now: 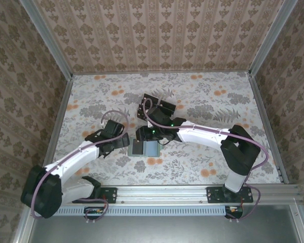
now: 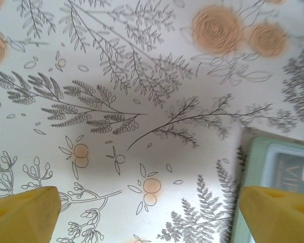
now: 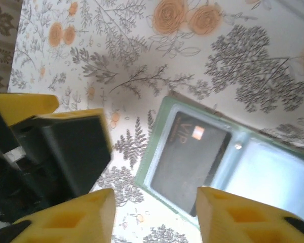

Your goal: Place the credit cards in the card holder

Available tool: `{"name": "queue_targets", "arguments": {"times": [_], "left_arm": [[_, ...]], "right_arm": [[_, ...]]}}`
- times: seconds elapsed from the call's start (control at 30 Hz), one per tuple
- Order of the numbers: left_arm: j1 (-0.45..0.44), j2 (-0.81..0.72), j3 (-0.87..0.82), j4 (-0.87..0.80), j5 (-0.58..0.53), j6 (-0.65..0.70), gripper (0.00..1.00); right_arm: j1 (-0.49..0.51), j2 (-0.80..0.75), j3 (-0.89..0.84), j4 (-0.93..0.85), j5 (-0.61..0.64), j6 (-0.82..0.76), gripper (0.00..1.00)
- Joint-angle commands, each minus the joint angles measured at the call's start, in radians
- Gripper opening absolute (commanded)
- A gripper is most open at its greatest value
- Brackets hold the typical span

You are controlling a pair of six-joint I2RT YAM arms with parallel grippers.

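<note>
Left end effector [image 2: 151, 215] spread wide

I'm getting bright, even light from overhead, only soft diffuse shadows on the table [image 1: 202, 101], no hard glare, top view sharp, both wrist views softer with the yellow fingers [image 2: 25, 212] blurred up close and the wallet [image 3: 156, 136] plastic window a bit washed out.
</note>
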Motion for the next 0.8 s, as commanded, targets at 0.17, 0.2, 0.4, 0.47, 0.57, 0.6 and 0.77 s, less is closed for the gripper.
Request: {"name": "queue_targets", "arguments": {"times": [0.17,0.2,0.4,0.47,0.57,0.6,0.77], "left_arm": [[-0.028,-0.148,-0.033,0.019,0.065,0.012,1.0],[-0.035,-0.156,-0.042,0.029,0.071,0.008,1.0],[-0.092,-0.161,-0.086,0.077,0.057,-0.053,1.0],[-0.113,-0.152,-0.097,0.095,0.041,-0.074,1.0],[-0.129,-0.138,-0.104,0.113,0.031,-0.088,1.0],[-0.133,-0.132,-0.104,0.116,0.028,-0.091,1.0],[-0.144,-0.112,-0.102,0.122,0.022,-0.095,1.0]], "right_arm": [[-0.023,0.019,-0.053,-0.079,0.053,-0.095,0.58],[-0.024,0.024,-0.055,-0.077,0.052,-0.097,0.58],[-0.025,0.062,-0.059,-0.063,0.05,-0.107,0.58],[-0.025,0.076,-0.057,-0.057,0.049,-0.108,0.58],[-0.025,0.1,-0.048,-0.056,0.052,-0.108,0.58],[-0.026,0.108,-0.045,-0.057,0.054,-0.108,0.58],[-0.027,0.12,-0.055,-0.064,0.079,-0.101,0.58]]}}
